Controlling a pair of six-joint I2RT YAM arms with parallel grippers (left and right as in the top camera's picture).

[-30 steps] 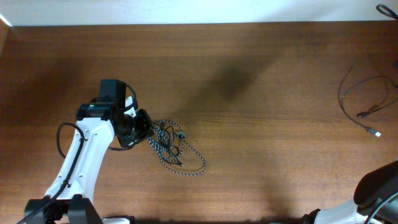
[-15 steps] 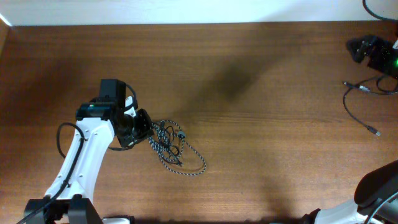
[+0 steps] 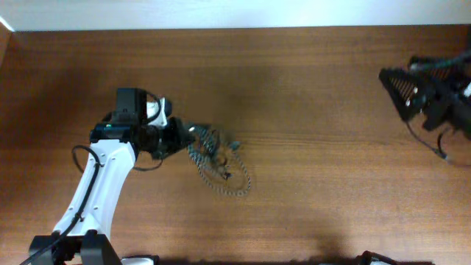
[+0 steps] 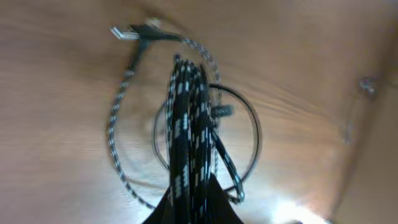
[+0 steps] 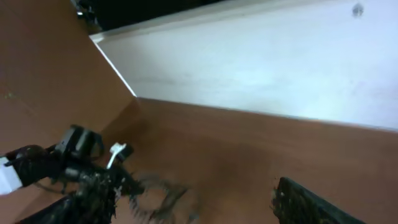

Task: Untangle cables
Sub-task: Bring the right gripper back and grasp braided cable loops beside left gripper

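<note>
The cables [image 3: 221, 165] hang as a tangled bunch above the brown table, left of centre. One is a black-and-white speckled braided cord [image 4: 186, 124]. A thin black loop [image 4: 252, 127] runs through it, and a small plug end [image 4: 127, 32] lies at the far side. My left gripper [image 3: 184, 135] is shut on the near end of the bunch, with strands running straight out from its jaws [image 4: 193, 208]. My right gripper [image 3: 403, 96] hangs open at the far right, well away from the bunch, with nothing between its fingers [image 5: 305, 205].
A separate thin black cord [image 3: 440, 151] lies near the right edge, partly under the right gripper. The pale back wall [image 3: 235, 13] runs along the table's far edge. In the right wrist view the left arm [image 5: 25, 171] and the bunch [image 5: 161, 196] show in the distance.
The right gripper has come in from the right edge and now stands over the table, open. The left gripper has turned and pulled the bunch slightly right, spreading its loops.
</note>
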